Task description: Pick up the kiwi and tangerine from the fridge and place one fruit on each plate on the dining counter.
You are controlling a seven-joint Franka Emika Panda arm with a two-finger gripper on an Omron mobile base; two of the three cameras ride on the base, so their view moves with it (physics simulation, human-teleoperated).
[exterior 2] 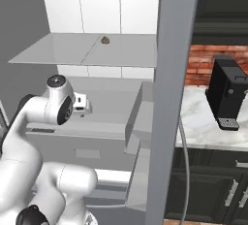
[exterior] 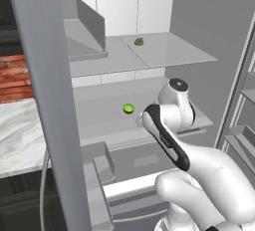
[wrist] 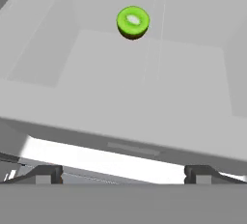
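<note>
Fridge (exterior: pixel 149 6) shelf, kiwi (wrist: pixel 133 22) beyond spread pincer (wrist: pixel 123 174)

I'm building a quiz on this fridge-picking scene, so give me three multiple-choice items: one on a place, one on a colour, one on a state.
1. Where does the kiwi lie?
A. on a fridge shelf
B. on a marble counter
C. between the fingers

2. What colour is the small lump on the upper shelf?
A. orange
B. dull brown
C. lime green

3. How do the fingers stand?
A. shut on the kiwi
B. shut, empty
C. wide apart, empty

Key: 1 A, it rests on the flat grey shelf; 2 B, base views show it brown; 3 C, the tips sit far apart with the kiwi ahead.
</note>
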